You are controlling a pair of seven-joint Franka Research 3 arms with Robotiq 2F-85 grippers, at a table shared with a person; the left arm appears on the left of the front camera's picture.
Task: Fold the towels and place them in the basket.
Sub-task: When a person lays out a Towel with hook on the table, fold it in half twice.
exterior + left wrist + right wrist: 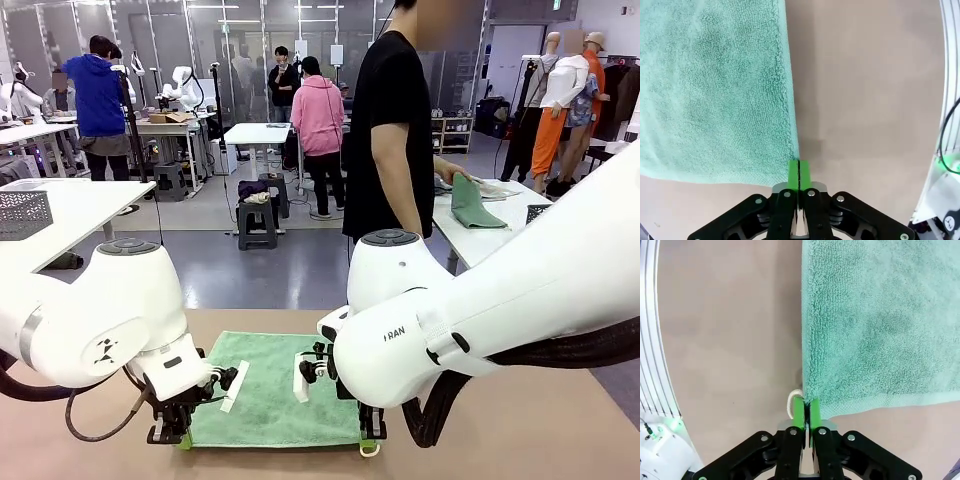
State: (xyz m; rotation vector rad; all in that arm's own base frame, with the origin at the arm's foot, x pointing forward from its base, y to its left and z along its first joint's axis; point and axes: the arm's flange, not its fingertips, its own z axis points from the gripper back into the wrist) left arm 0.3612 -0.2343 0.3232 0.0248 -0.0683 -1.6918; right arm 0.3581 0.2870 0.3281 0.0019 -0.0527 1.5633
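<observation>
A mint green towel [268, 390] lies spread flat on the tan table between my two arms. My left gripper [170, 437] is at its near left corner. In the left wrist view the left gripper [799, 163] is shut, green pads pinching the corner of the towel [715, 90]. My right gripper [371, 440] is at the near right corner. The right wrist view has that gripper [807, 401] shut on the corner of the towel [880, 325], beside a small whitish loop [793, 400]. The basket is out of view.
A person in a black shirt [390, 120] stands at the far side, one hand on another green cloth [472, 203] on a white side table [500, 225]. Grey mesh crates [22, 212] stand on the neighbouring white tables. Bare tan tabletop [560, 420] lies on both sides of the towel.
</observation>
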